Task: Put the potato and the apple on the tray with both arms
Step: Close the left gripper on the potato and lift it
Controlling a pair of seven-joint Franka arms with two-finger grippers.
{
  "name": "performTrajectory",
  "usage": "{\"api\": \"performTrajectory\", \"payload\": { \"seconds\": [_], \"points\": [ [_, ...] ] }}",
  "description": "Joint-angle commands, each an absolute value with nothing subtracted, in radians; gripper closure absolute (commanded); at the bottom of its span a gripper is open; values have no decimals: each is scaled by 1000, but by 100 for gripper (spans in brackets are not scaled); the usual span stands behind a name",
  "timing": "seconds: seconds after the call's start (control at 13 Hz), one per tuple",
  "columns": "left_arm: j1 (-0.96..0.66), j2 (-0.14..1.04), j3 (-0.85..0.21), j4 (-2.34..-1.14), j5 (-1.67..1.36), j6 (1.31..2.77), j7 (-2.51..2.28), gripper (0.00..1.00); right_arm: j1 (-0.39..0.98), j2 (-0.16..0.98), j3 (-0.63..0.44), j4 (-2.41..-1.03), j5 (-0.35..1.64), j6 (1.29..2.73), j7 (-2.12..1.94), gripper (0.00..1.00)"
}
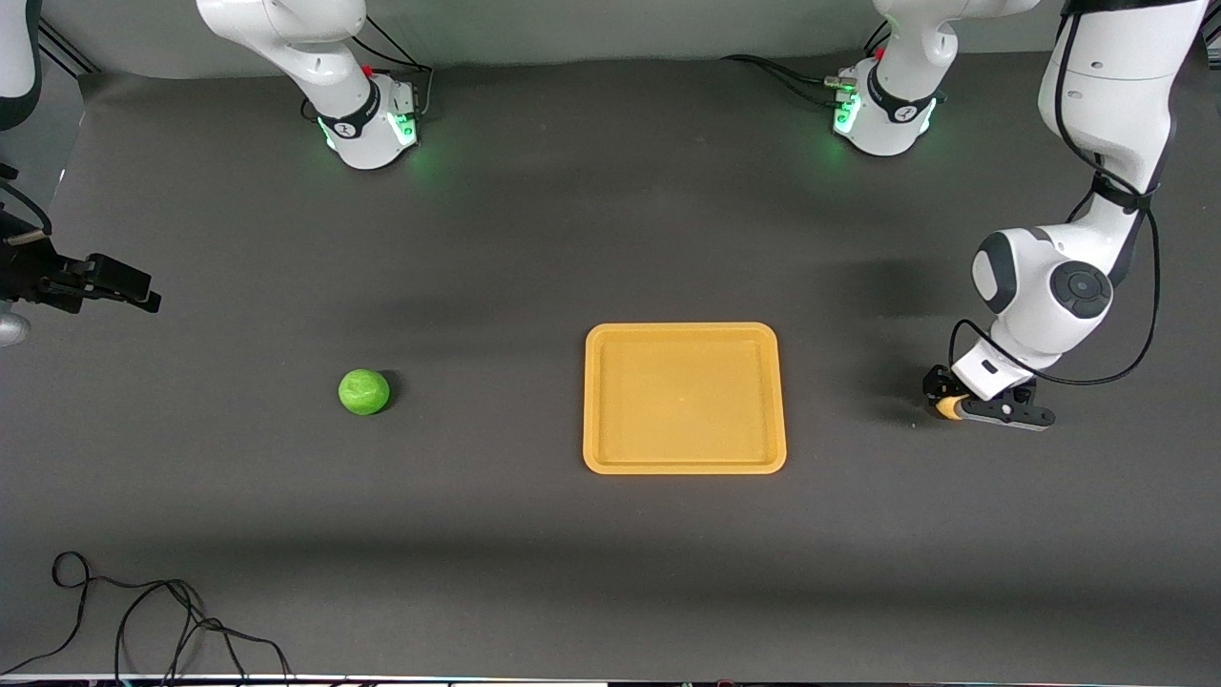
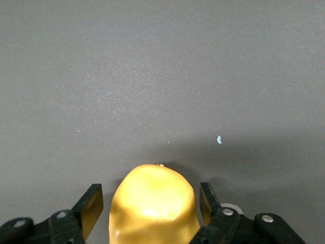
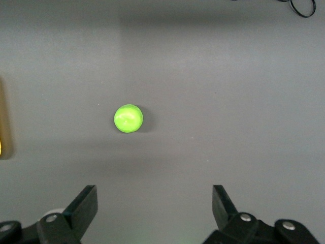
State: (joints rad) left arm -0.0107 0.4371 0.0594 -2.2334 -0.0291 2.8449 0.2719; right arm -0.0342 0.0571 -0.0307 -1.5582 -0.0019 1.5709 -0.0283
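The tan-yellow potato (image 1: 947, 406) lies on the dark table near the left arm's end, level with the tray. My left gripper (image 1: 957, 405) is down around it, open, with a small gap on each side between the fingers and the potato (image 2: 152, 206). The green apple (image 1: 363, 392) rests on the table toward the right arm's end and also shows in the right wrist view (image 3: 128, 118). My right gripper (image 1: 134, 284) is open and empty, up in the air at the right arm's end of the table. The orange-yellow tray (image 1: 684, 458) lies empty between the apple and the potato.
A loose black cable (image 1: 143, 611) lies near the table's front edge at the right arm's end. The tray's edge (image 3: 2, 117) shows at the side of the right wrist view. A small white speck (image 2: 219, 139) is on the table by the potato.
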Motion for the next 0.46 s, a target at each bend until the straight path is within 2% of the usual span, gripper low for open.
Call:
{"api": "performTrajectory", "payload": {
  "seconds": [0.0,0.08,0.15,0.38],
  "points": [
    [-5,442,46,-2247,-48,2876,296,60,-25,69,-38,-1539,5,1574,-35,0],
    [-6,439,45,-2246,-48,2875,288,68,-25,69,-38,-1539,5,1574,-35,0],
    [-11,434,31,-2237,-49,2864,270,71,-25,69,-38,-1539,5,1574,-35,0],
    [-20,362,-70,-2180,-52,2687,81,71,-25,69,-38,-1539,5,1574,-35,0]
  ]
}}
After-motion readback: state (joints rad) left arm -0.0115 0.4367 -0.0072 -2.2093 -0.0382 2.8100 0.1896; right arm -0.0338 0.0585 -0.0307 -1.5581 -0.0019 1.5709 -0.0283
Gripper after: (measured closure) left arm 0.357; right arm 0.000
